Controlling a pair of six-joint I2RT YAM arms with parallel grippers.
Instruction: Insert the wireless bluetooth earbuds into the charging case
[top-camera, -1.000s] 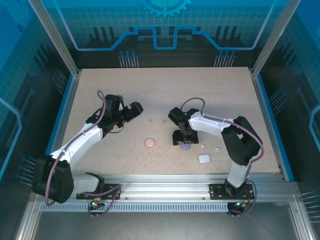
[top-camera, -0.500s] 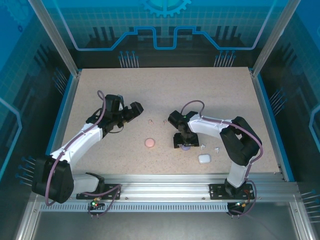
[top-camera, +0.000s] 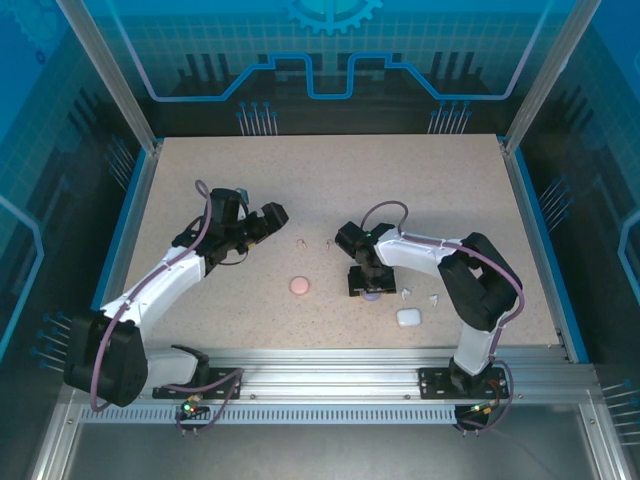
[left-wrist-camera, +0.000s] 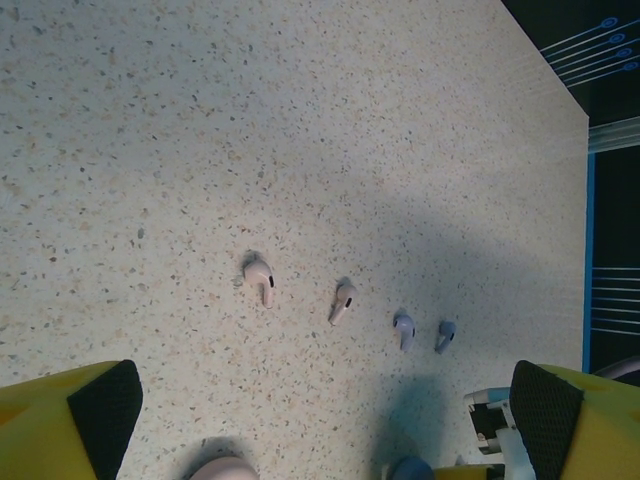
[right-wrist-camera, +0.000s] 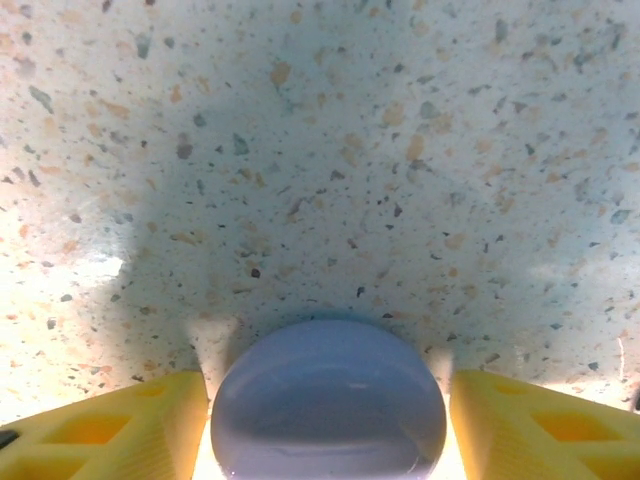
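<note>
Straddling purple case (right-wrist-camera: 328, 400), bottom centre, w/ R fingers (right-wrist-camera: 120, 430) spread, slim gap each side – prob. to steady it. Hovering w/ L fingers (left-wrist-camera: 70, 420) wide apart over pink earbuds (left-wrist-camera: 260, 278) mid-frame, purple pair (left-wrist-camera: 404, 328) just right, loose on table (left-wrist-camera: 300, 120).

The far half of the speckled beige counter (top-camera: 330, 170) lies wide open, so a hand could sweep across it freely. Between the two arms the way is dotted with small things: two pale pink stemmed earbuds (left-wrist-camera: 260, 278), two purple stemmed earbuds (left-wrist-camera: 404, 328) just past them, and a round pink case (top-camera: 300, 285) nearer in. The yellow fingers (right-wrist-camera: 100, 430) of the right gripper (top-camera: 368, 287) flank a rounded purple case (right-wrist-camera: 330, 400) with hardly any slack; I can't tell whether they touch it. A white case (top-camera: 408, 317) and two white earbuds (top-camera: 433, 298) crowd the near right.
</note>
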